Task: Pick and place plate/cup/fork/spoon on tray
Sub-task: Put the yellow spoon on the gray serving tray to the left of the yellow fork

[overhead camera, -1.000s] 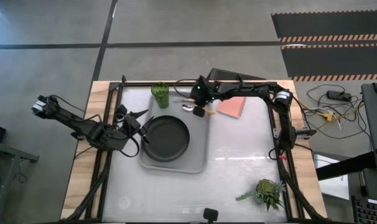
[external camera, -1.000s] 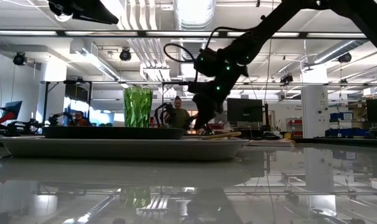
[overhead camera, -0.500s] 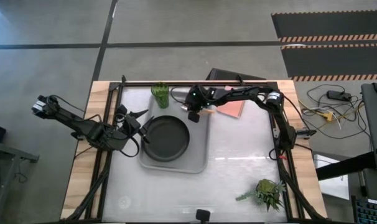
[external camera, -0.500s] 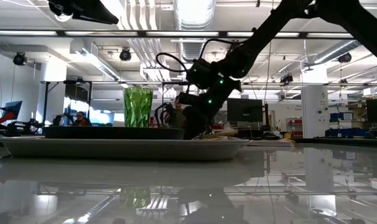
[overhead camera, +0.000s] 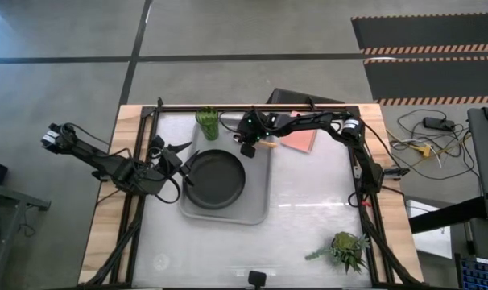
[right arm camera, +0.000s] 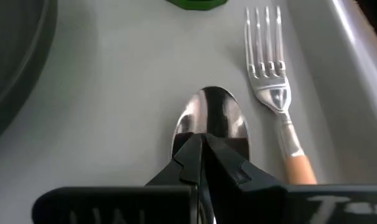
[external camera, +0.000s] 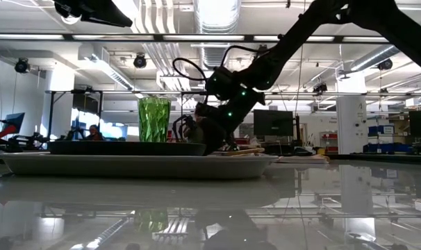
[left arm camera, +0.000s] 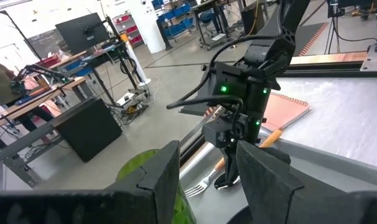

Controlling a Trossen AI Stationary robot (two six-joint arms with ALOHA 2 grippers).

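on the tray (overhead camera: pixel 256 211), at its far end beside the rim, the spoon (right arm camera: pixel 209 118) lies bowl-up with the right tool (right arm camera: pixel 204 163) directly over its handle, fingers pressed together. whether the spoon is pinched between them or just released i cannot tell, since the handle is hidden under the fingers; the bowl looks to be resting on the tray surface. just beside it, parallel, lies the fork (right arm camera: pixel 275 99), tines pointing the same way, its orange handle running back alongside the tool. the cup (overhead camera: pixel 208 122) stands upright at the tray's far left corner, near the tines, and the plate (overhead camera: pixel 216 179) sits flat on the middle of the tray, filling much of its width.

so by my reading all four pieces are now on the tray, and the task is close to finished: what seems left is for the right tool to let go, if it has not, and lift clear.

the left tool (left arm camera: pixel 207 177) hovers off the tray's left edge, near the plate, fingers spread and holding nothing. on the worktop (overhead camera: pixel 308 234) lie a pink pad (overhead camera: pixel 300 138) and a small plant (overhead camera: pixel 347 250), the pad close beside the tray's right edge, the plant well apart from it.
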